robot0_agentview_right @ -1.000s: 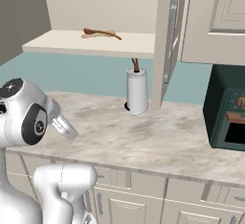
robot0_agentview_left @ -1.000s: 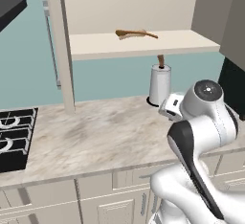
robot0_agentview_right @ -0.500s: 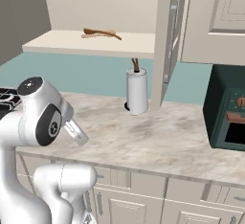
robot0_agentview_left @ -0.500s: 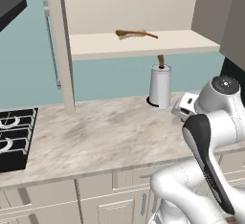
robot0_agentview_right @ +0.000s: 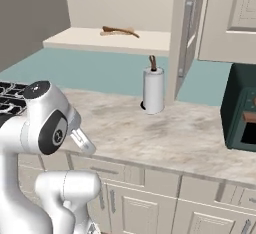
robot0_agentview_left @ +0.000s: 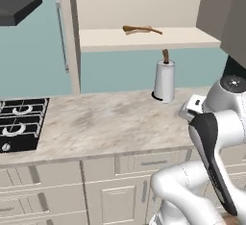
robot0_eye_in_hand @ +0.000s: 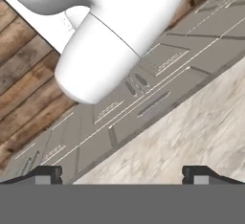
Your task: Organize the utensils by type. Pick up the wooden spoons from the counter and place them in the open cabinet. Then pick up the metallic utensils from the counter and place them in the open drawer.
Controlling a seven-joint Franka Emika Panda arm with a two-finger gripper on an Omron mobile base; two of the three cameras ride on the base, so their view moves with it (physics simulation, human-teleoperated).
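Here we are at the counter (robot0_agentview_left: 110, 118), a wide marbled stone top, and from the left base view the eye goes straight up to the open cabinet (robot0_agentview_left: 144, 39), where the wooden spoons (robot0_agentview_left: 141, 29) lie together on the flat shelf, toward its middle. The right base view shows that same pair (robot0_agentview_right: 119, 30) from the other side, the brown handles crossing low on the pale board, and it adds a dark green appliance (robot0_agentview_right: 242, 110) at the far right end of the stone. The left base view gives instead the black stove (robot0_agentview_left: 19, 123) at the left end and a dark hood (robot0_agentview_left: 17, 5) above it. Both pick out the white paper towel roll (robot0_agentview_left: 164, 81) standing upright on the counter under the shelf, with a brown stub poking from its top.

Now the hand view: the gripper (robot0_eye_in_hand: 122, 173) has its two dark tips far apart at the bottom corners, jaws spread wide with nothing between them. It looks down over the counter's edge, marbled stone lower right, grey panelled cabinet fronts (robot0_eye_in_hand: 143, 98) running diagonally, and wooden floor planks (robot0_eye_in_hand: 28, 84) beyond
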